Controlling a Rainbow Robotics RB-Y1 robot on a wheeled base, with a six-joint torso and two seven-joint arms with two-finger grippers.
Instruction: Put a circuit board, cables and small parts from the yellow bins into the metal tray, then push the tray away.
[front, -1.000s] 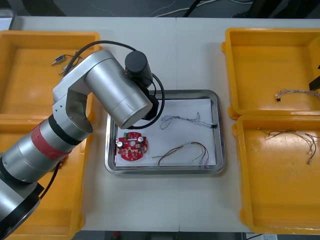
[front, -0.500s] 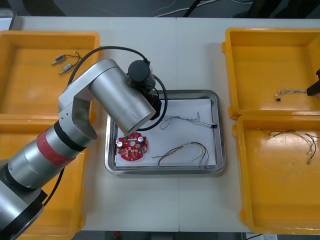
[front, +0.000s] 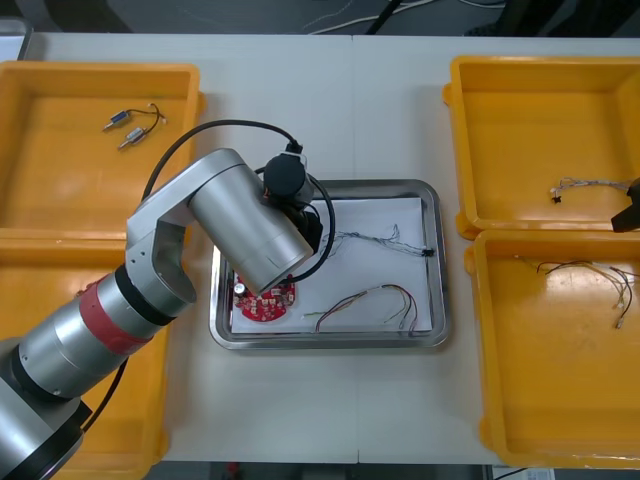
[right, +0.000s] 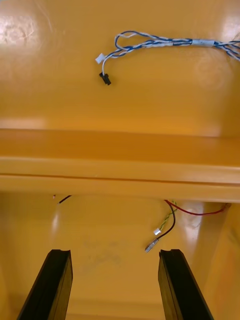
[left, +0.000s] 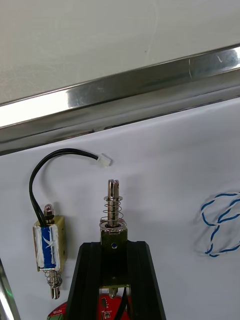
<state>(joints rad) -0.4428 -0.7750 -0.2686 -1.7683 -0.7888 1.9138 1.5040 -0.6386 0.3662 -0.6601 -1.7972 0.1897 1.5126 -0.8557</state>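
My left gripper (left: 114, 246) is shut on a small metal part (left: 113, 212) with a spring and pin, held just above the white inside of the metal tray (front: 432, 300). Beside it lies another small metal part (left: 47, 250) with a blue coil and a black lead. In the tray are a round red circuit board (front: 262, 302), partly under my left arm (front: 250, 225), a blue and white cable (front: 375, 238) and a red and yellow cable (front: 370, 303). My right gripper (right: 115, 285) hangs open over the near right yellow bin (front: 560, 400).
Two small metal parts (front: 130, 125) lie in the far left bin (front: 60, 190). The far right bin (front: 520, 80) holds a blue and white cable (right: 150, 42). Red and yellow cables (right: 172, 220) lie in the near right bin, beyond my right fingers.
My left arm has swung in over the tray's far left corner, covering more of the circuit board. The right gripper has slid from the far right bin toward the near one.
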